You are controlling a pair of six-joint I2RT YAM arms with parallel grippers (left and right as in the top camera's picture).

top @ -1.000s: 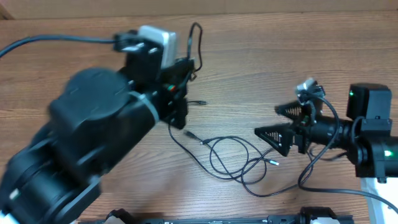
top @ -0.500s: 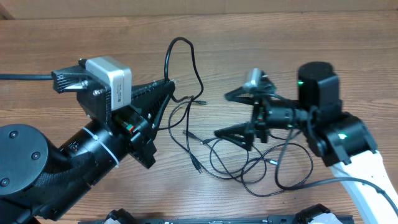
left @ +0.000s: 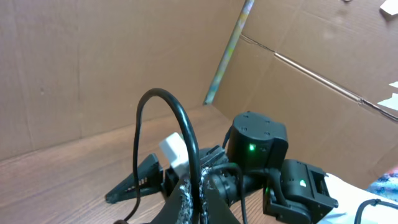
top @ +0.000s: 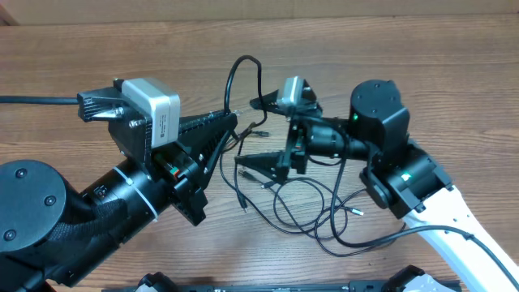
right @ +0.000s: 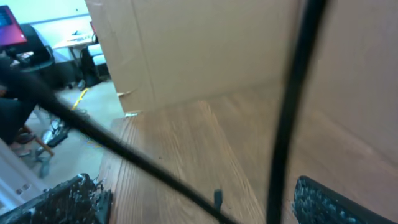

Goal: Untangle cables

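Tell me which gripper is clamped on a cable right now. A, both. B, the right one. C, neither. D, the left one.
D: the left gripper is shut on a cable that arches up from its tips, while the right gripper stands wide open, its fingers spread to either side of loose strands.

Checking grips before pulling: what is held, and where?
The left gripper pinches a cable at the foot of its raised loop; the open right gripper holds nothing.
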